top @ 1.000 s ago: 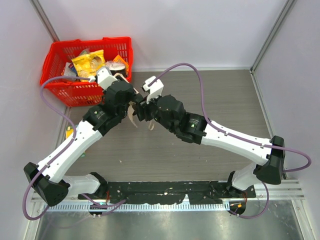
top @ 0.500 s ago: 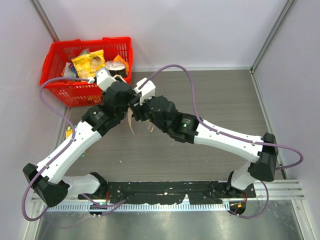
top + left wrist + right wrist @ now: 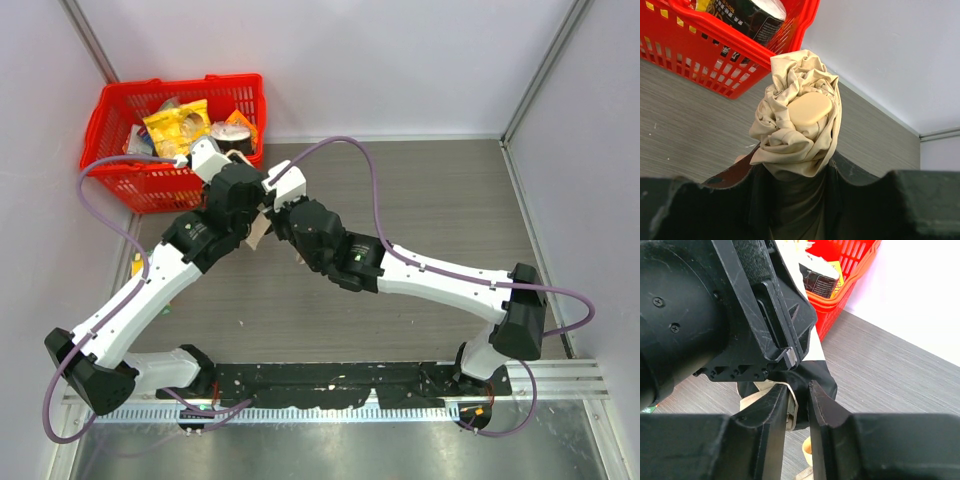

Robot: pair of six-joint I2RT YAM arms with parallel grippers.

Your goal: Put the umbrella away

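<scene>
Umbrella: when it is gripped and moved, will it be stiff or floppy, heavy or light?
The umbrella has fabric bunched in loose folds, so it will probably give and slip when squeezed. It stands out of the left gripper without drooping, so it likely has a stiff core and is fairly light.

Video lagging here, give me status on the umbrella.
Left tool shut on umbrella, bundled. Right tool still closing on it. Red basket close behind, already stuffed.

A red basket (image 3: 150, 190) sits at the far left corner of the grey wood-grain surface (image 3: 450, 210), against the pale wall (image 3: 350, 60). Inside lie a yellow snack bag (image 3: 178, 128), an orange packet (image 3: 238, 127) and a dark labelled can (image 3: 747, 17)
</scene>
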